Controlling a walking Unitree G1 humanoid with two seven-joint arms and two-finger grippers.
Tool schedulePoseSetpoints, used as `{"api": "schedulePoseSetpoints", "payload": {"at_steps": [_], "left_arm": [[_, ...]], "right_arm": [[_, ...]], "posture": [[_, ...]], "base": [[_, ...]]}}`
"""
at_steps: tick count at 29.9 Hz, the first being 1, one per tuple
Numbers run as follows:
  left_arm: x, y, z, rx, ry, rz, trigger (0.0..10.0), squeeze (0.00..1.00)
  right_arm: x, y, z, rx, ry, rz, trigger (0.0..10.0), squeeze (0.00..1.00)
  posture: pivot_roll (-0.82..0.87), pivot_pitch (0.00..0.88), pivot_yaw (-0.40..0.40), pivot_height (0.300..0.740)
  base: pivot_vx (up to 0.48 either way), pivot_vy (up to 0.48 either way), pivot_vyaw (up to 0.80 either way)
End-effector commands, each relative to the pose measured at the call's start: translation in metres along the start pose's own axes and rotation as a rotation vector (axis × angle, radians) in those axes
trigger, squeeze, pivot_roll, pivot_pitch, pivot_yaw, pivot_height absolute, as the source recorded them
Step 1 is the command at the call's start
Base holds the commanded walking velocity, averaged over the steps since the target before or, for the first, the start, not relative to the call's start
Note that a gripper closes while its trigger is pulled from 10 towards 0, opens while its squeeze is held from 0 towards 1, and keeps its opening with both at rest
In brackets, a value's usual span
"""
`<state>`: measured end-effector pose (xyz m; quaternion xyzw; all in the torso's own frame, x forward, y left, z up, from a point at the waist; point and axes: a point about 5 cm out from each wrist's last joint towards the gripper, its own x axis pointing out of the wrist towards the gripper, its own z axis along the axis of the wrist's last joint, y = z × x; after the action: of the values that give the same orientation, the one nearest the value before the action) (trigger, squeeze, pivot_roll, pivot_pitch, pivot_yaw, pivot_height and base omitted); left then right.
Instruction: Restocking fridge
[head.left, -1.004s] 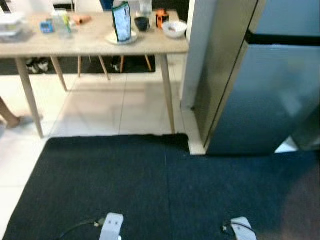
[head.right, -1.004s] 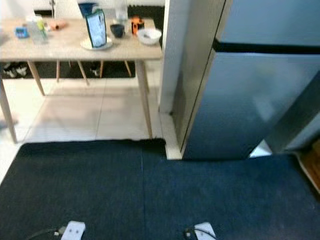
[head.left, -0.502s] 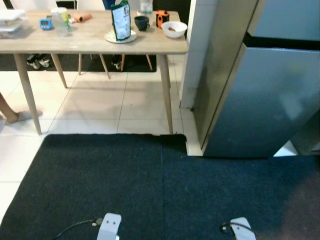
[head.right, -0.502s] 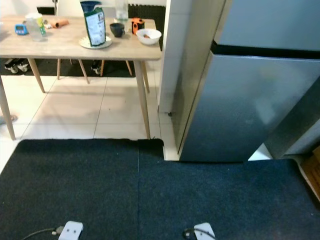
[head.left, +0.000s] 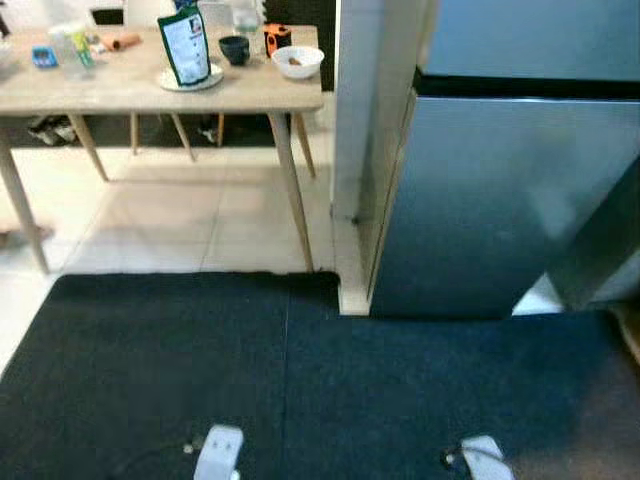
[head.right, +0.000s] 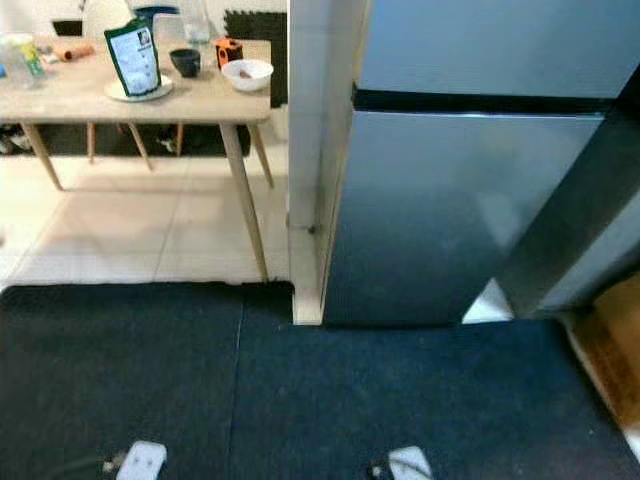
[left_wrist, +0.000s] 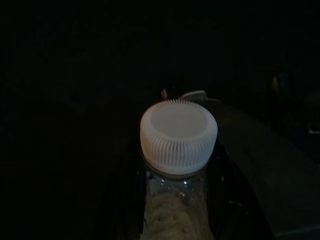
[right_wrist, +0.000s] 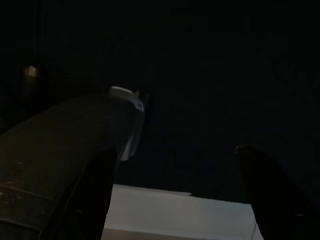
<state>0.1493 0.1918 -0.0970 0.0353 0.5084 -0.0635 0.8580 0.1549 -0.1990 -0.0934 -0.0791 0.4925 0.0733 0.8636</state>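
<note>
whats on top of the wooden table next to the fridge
On the light wooden table: a green-and-white pouch upright on a plate, a dark cup, an orange object, a white bowl. The far left is cut off.

Clearly a home kitchen or dining corner: a tall steel-grey fridge (head.right: 470, 200) with two closed doors set against a white wall pillar (head.right: 315, 120), and a light wooden table (head.left: 150, 90) on slanted legs just beside it. Laid out on the tabletop like any lived-in household: a white bowl (head.left: 297, 61), a dark cup (head.left: 234, 48), a green-and-white pouch (head.left: 186, 45) on a plate, an orange gadget (head.left: 276, 38). Underfoot, pale floor tiles (head.left: 190, 215) and a dark carpet mat (head.right: 300, 390) before the fridge, with shoes (head.left: 45, 130) tucked beneath the table.
</note>
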Motion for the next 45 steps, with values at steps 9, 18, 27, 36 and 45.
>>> {"api": "schedulePoseSetpoints", "payload": {"at_steps": [9, 18, 27, 36, 45], "left_arm": [[0.0, -0.015, -0.014, -0.014, 0.051, -0.057, 10.0, 0.0], [0.0, -0.014, -0.013, -0.008, 0.045, -0.066, 10.0, 0.0], [0.001, -0.015, -0.007, -0.005, 0.029, -0.077, 10.0, 0.0], [0.003, -0.015, 0.002, -0.008, 0.002, -0.079, 10.0, 0.0], [0.002, -0.014, 0.001, -0.015, 0.005, -0.082, 10.0, 0.0]], "right_arm": [[0.0, 0.011, -0.011, 0.009, 0.039, 0.033, 10.0, 0.0], [0.0, 0.01, -0.01, -0.029, 0.04, 0.029, 10.0, 0.0], [0.001, 0.011, -0.006, -0.007, 0.027, 0.024, 10.0, 0.0], [0.001, 0.01, -0.003, -0.001, 0.026, 0.014, 10.0, 0.0], [0.002, 0.008, 0.0, 0.009, 0.021, 0.007, 10.0, 0.0]], "posture": [[-0.1, 0.113, -0.022, 0.74], [-0.09, 0.106, -0.019, 0.74], [-0.09, 0.079, -0.013, 0.74], [-0.08, 0.073, -0.008, 0.74], [-0.08, 0.07, -0.009, 0.74]], "base": [[0.0, 0.0, 0.0], [0.0, 0.0, 0.0], [0.0, 0.0, 0.0], [0.0, 0.0, 0.0], [0.0, 0.0, 0.0]]}}
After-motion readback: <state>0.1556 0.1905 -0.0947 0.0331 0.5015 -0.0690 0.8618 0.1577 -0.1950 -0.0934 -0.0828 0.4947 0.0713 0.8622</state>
